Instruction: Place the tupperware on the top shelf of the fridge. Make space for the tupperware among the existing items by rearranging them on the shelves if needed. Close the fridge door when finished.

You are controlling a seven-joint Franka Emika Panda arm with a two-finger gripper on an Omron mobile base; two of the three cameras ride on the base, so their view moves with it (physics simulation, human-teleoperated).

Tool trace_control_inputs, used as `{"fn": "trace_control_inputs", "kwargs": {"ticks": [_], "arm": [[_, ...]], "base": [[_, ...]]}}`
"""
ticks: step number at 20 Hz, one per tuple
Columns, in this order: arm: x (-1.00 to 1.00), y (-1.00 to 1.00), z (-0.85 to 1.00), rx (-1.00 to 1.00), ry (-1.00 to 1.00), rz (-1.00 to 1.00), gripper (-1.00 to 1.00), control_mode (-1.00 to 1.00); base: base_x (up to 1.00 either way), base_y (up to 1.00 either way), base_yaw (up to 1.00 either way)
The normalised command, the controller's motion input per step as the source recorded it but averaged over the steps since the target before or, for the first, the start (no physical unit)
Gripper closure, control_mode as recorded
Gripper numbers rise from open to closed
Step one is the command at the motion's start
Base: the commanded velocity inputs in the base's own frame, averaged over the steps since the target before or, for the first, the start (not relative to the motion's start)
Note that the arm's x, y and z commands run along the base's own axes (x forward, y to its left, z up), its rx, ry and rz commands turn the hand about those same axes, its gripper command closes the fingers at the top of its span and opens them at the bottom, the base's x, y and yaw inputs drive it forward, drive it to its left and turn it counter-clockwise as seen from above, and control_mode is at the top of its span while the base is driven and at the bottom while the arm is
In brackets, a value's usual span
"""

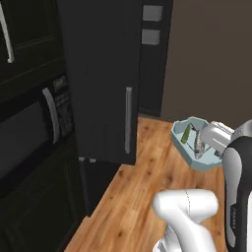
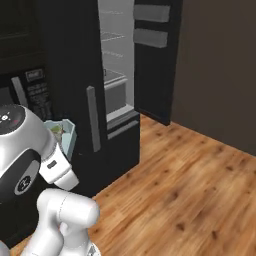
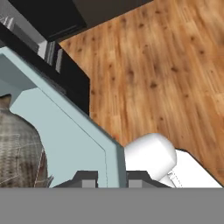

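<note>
My gripper (image 3: 111, 177) is shut on the rim of the tupperware (image 1: 193, 143), a pale-blue tub with green and greyish food inside. It hangs tilted over the wood floor, to the right of the fridge (image 1: 101, 74) and in front of it. In the right base view the tupperware (image 2: 65, 132) peeks out behind my arm, left of the fridge's open left door (image 2: 75, 75). In the hand view the tupperware's wall (image 3: 78, 131) runs between my fingertips (image 3: 89, 178). The right door (image 2: 152, 60) stands open, showing the grey interior and its shelves (image 2: 114, 36). The top shelf (image 2: 111, 13) shows only as a thin line. The existing items are out of view.
A black built-in microwave (image 1: 29, 128) with a keypad sits left of the fridge. The right door carries grey bins (image 2: 148, 37). A brown wall (image 2: 220, 65) closes the right side. Wood floor (image 2: 190, 180) spreads in front of the fridge.
</note>
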Motion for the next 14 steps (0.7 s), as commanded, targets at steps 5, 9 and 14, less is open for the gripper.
{"fn": "trace_control_inputs", "kwargs": {"ticks": [5, 9, 14], "arm": [[0.0, 0.0, 0.0, 0.0, 0.0, 0.0, 1.0, 1.0], [0.0, 0.0, 0.0, 0.0, 0.0, 0.0, 1.0, 1.0], [0.0, 0.0, 0.0, 0.0, 0.0, 0.0, 1.0, 1.0]], "base": [[0.42, -0.77, -0.42], [0.59, -0.52, -0.32], [0.66, -0.22, -0.1]]}}
